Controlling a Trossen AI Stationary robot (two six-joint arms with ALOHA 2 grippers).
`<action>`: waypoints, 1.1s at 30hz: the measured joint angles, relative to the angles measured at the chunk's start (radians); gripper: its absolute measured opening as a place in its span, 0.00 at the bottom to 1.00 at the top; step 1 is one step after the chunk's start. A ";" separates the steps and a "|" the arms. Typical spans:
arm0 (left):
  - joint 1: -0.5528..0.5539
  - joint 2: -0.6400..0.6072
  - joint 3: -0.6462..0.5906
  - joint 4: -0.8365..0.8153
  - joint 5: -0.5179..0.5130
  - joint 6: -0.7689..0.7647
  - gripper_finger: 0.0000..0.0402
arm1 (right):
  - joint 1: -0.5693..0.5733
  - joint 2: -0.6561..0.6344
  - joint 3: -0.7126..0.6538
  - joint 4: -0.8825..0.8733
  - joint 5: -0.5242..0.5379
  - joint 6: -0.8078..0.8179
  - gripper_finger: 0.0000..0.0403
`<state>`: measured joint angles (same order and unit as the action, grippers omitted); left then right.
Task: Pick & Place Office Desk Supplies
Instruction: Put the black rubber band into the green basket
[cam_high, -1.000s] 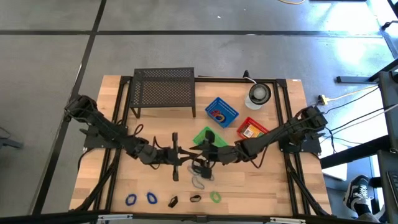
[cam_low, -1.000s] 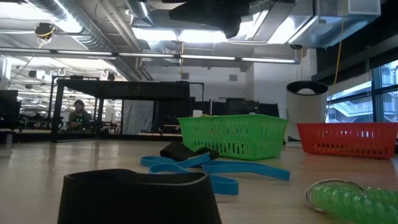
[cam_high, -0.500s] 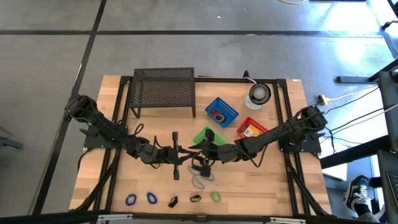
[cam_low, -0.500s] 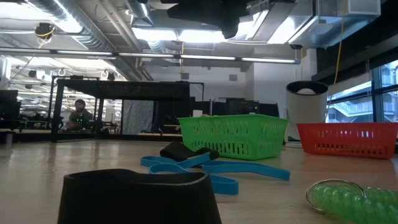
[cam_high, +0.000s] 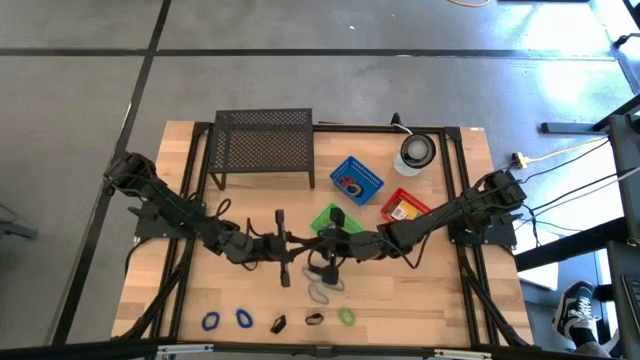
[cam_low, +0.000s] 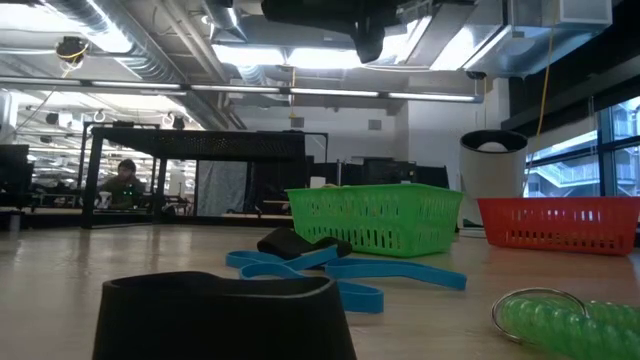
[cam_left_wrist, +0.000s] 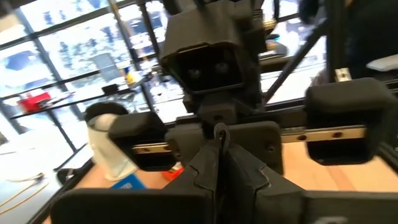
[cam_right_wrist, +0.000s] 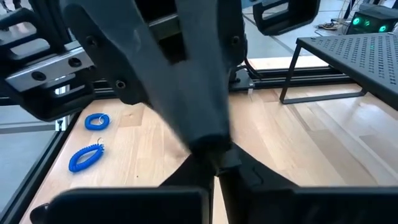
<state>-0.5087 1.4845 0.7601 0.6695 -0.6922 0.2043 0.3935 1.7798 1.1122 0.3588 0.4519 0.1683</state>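
Right pincer (cam_high: 316, 252), above mid-desk: its fingers, wide apart a second ago, have now come together. In the right wrist view the right pincer (cam_right_wrist: 214, 163) shows as a closed point, tip to tip with the dark fingers of the opposing arm. The left pincer (cam_high: 300, 250) faces it, likewise pressed together and unchanged over the same second. In its own wrist view the left pincer (cam_left_wrist: 217, 146) shows a thin dark sliver at the tips, too small to name.

Neither arm has shifted over the desk (cam_high: 440, 290); only the right fingers moved. The closure reads as a grasp attempt or a hand-over between the arms. Whether any supply is caught cannot be told, so no placement can be counted yet.

Just below the two pincers lie the grey loops (cam_high: 322, 292), near but apart from both. Farther toward the front edge sits a row: two blue loops (cam_high: 210, 321), two black clips (cam_high: 279, 323) and a green loop (cam_high: 346, 316), all well clear of the fingers.

Just behind the right pincer stands the green basket (cam_high: 328, 218). Beyond it are the blue basket (cam_high: 357, 180), holding a red loop, and the red basket (cam_high: 421, 208), holding a yellow-orange packet (cam_high: 403, 211). The black mesh rack (cam_high: 263, 148) stands at the far edge.
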 joint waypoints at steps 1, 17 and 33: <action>0.000 0.000 0.000 0.000 -0.018 0.000 0.04 | 0.000 0.000 0.000 0.000 0.000 0.000 0.02; 0.000 0.000 0.000 -0.073 -0.133 -0.116 0.23 | -0.005 -0.036 0.000 -0.097 0.012 0.025 0.01; -0.009 0.000 0.001 -0.155 -0.166 -0.189 0.41 | -0.070 -0.153 0.000 -0.636 0.030 0.317 0.02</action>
<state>-0.5179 1.4845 0.7607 0.5146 -0.8583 0.0153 0.3231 1.6268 1.1126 -0.2769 0.4816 0.4850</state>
